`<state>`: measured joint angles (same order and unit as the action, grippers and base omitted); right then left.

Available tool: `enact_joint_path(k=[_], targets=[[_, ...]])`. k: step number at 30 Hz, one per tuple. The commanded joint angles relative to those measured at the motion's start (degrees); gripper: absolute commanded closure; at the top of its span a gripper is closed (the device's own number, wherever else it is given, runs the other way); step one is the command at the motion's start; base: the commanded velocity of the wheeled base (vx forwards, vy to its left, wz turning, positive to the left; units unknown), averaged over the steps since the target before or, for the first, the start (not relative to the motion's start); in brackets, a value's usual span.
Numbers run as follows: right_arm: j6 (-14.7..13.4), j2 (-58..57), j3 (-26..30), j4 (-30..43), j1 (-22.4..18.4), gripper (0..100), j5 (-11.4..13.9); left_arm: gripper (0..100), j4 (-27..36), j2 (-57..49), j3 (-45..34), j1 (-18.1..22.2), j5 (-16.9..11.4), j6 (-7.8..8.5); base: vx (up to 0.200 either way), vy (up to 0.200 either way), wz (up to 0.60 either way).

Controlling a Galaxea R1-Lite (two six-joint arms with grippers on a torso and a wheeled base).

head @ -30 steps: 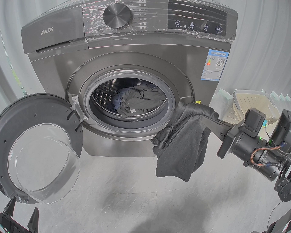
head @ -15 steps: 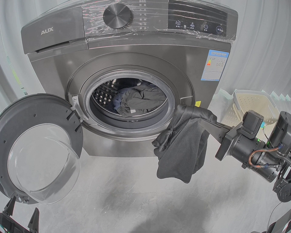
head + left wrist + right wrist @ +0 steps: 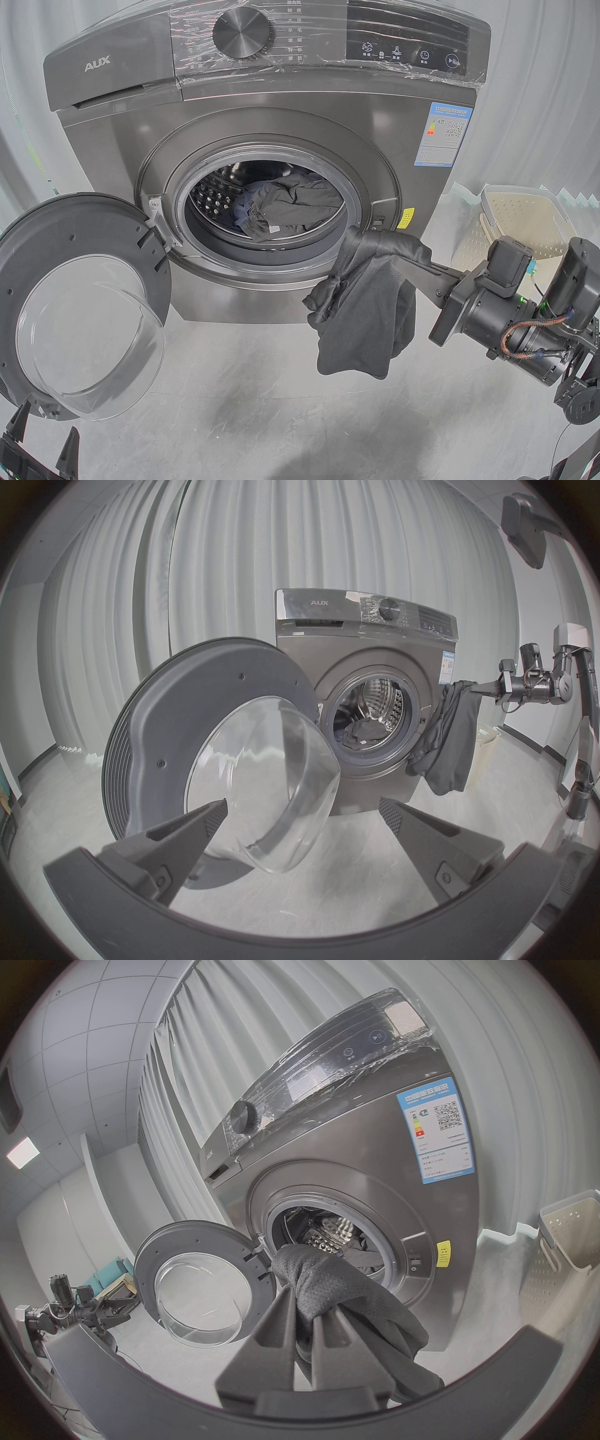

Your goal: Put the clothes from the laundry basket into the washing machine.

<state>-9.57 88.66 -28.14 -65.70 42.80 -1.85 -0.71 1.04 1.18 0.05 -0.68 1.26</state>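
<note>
Carrying step in hand, by the look of it: one piece on its way into the machine, not yet loaded. Clamped tight on a dark garment (image 3: 365,300): the right gripper (image 3: 304,1310), fingers pressed together with a fold of cloth bunched over their tips. Hangs just right of the porthole (image 3: 269,206) of the washing machine (image 3: 250,112), top fold near the lower edge, most of the cloth drooping below it toward the floor (image 3: 250,387). Touching the machine's front or not: cannot tell.

Inside the porthole, already lying in the drum (image 3: 215,187): a heap of dark and blue clothes (image 3: 290,203). Swung fully open to the left of the porthole: the door (image 3: 75,250), hinged at the edge, glass bowl facing out. Well below and left of the porthole, past the door: the left gripper (image 3: 300,836), spread wide, holding nothing. Well to the right of the porthole: the laundry basket (image 3: 531,215), pale, partly hidden by the right arm, contents hard to judge.

Next, probably: lift and swing left to bring the pinch point above the lower edge and through the porthole, deep enough to drag the trailing cloth in, then let go. Worth watching for the long tail catching on the edge or sliding back out onto the floor.
</note>
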Motion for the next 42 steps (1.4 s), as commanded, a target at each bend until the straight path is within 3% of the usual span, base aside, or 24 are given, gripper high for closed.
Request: enact_joint_path(k=[1,4,6,8,13,15,19,27,31,42], targets=[[0.2,3.2,-1.1,-2.5,2.8,100,-0.2,0,-4.2,3.8,10.9,0.1,-3.0,-0.38,0.000,0.000,0.00],[0.1,5.3,-3.2,-2.8,4.0,100,-0.2,0,-4.6,9.1,13.8,-0.5,-7.2,0.15,0.000,0.000,0.00],[0.0,7.7,-5.7,-3.0,5.4,100,-0.3,0,-6.6,18.1,14.0,-0.2,-13.5,0.41,0.000,0.000,0.00],[0.0,9.5,-7.0,-4.1,5.5,100,-0.2,0,-10.3,23.9,13.4,-0.2,-16.8,0.85,0.000,0.000,0.00],[0.3,15.4,-12.1,-10.6,5.6,100,-0.3,0,-22.9,39.7,11.5,-2.4,-21.2,3.23,0.000,0.000,0.00],[0.3,17.0,-13.9,-12.1,5.6,100,-0.4,0,-26.0,43.0,11.2,-3.9,-21.6,3.58,0.000,0.000,0.00],[0.3,19.8,-18.9,-13.5,6.8,100,-0.4,0,-34.1,54.2,11.1,-12.3,-21.5,2.61,0.000,0.000,0.00],[0.3,20.3,-21.0,-13.6,7.3,100,-0.5,0,-38.9,66.3,11.8,-17.4,-21.4,2.61,0.000,0.000,0.00],[0.2,20.3,-21.1,-13.7,6.9,100,-0.5,0,-40.7,72.2,12.3,-18.1,-21.6,3.05,0.000,0.000,0.00],[0.3,20.1,-20.6,-14.5,7.2,100,-0.6,0,-54.3,90.1,14.5,-21.6,-21.5,2.52,0.000,0.000,0.00]])
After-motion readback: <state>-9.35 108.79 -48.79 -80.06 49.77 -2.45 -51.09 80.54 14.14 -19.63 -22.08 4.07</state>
